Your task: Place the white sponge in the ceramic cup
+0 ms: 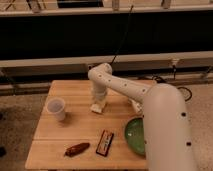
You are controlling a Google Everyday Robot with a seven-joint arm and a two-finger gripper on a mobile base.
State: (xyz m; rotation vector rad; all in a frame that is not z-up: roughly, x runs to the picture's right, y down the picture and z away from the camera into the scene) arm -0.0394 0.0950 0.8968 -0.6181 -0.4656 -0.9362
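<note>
Hand (99, 102) lowered at mid-surface, right over the sponge (98, 107); cannot tell how the hand is set. Sponge resting on the wooden surface (75, 90), well apart from the cup (56, 108) standing upright to its left. Nearer the front edge: striped bar (104, 142), green plate (135, 135).

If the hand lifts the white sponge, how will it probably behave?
The white sponge, a small blocky chunk under the hand, is probably light and would squash somewhat when pinched. Its flat faces suggest it will not roll. The ceramic cup stands apart, to its left.
</note>
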